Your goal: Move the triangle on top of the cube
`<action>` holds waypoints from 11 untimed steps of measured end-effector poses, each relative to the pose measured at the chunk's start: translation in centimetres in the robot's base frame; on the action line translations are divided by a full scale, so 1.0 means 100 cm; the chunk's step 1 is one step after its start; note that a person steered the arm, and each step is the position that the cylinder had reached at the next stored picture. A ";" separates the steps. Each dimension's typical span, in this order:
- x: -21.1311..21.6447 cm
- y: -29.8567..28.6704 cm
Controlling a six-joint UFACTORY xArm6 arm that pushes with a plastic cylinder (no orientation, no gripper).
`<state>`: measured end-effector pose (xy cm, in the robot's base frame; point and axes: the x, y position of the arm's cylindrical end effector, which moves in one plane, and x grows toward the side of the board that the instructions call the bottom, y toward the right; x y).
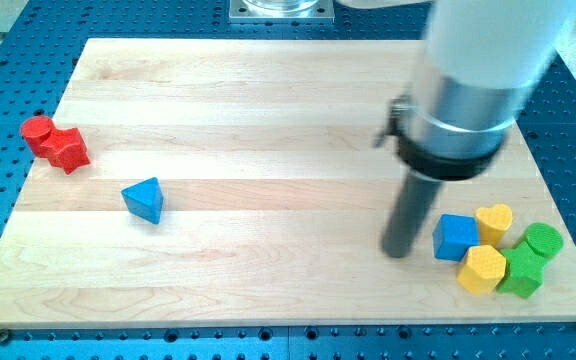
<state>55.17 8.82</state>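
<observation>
A blue triangle block [145,199] lies on the wooden board [268,110] at the view's left. A blue cube [455,237] sits at the view's lower right. My tip [398,252] rests on the board just left of the blue cube, a small gap apart, and far to the right of the triangle. The rod rises from it into the arm's grey and white body at the view's top right.
A yellow heart block [494,222], a yellow hexagon block [481,269], a green cylinder [543,240] and a green block [521,273] cluster right of the blue cube. A red cylinder [37,131] and a red star-like block [67,149] sit at the left edge.
</observation>
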 end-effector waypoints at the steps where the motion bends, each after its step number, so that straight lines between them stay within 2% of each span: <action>1: 0.000 -0.107; 2: 0.000 -0.212; 4: 0.010 -0.375; 5: -0.004 -0.392; 6: -0.047 -0.343; 8: -0.045 -0.111; 9: -0.044 -0.165; 10: -0.077 -0.118; 11: -0.078 -0.020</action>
